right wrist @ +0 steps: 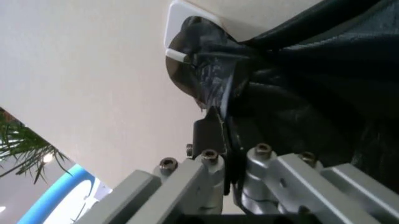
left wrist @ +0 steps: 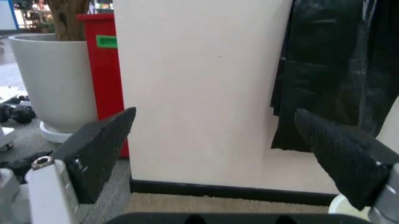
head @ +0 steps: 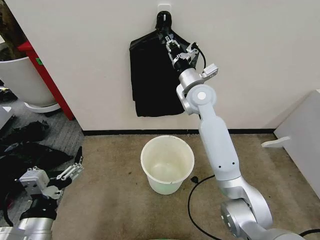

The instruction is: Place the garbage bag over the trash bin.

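one arm is reaching up the wall for the hanging black plastic while the bin is waiting below.

the right gripper (head: 169, 44) is stretching up and forward on a nearly straight arm, pinching closed on a fold of the garbage bag (head: 150, 80) just under the knotted top, where the bunch is hanging from a white wall hook (right wrist: 181, 11); gripping that high is probably meant to peel a single sheet free. the trash bin (head: 167, 164) is standing upright and open on the carpet (head: 115, 200), directly beneath the hanging plastic and close to the wall, so the bag can be lowered onto it. the left gripper (head: 70, 172) is idling low at the robot's left, fingers spread wide with nothing between them.
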You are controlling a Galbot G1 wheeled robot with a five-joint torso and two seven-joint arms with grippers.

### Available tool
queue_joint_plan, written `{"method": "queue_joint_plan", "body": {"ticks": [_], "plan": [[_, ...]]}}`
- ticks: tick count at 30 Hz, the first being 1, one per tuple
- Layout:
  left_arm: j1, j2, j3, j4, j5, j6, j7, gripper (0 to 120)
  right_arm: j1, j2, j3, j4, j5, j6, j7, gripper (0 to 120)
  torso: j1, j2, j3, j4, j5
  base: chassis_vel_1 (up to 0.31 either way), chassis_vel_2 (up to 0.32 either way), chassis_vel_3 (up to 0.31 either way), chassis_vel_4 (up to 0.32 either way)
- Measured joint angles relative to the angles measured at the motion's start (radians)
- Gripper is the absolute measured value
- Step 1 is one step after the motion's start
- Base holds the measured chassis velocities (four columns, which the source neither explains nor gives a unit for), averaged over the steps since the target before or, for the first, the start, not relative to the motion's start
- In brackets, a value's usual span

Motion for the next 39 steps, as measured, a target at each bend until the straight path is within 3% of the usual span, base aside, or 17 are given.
{"method": "queue_joint_plan", "body": {"ticks": [11, 39], "plan": [[-0.001, 0.0, -0.001, 0.0, 0.007, -0.008, 0.0, 100, -0.018, -0.007, -0.007, 0.027, 0.022, -0.001, 0.028, 0, 0.0, 0.0, 0.0, 0.0, 0.0, 0.0, 0.0, 0.0, 0.0], [0.005, 0.0, 0.001, 0.0, 0.024, -0.01, 0.005, 100, -0.212, -0.059, -0.038, 0.158, 0.046, 0.001, 0.062, 0, 0.0, 0.0, 0.0, 0.0, 0.0, 0.0, 0.0, 0.0, 0.0]]}}
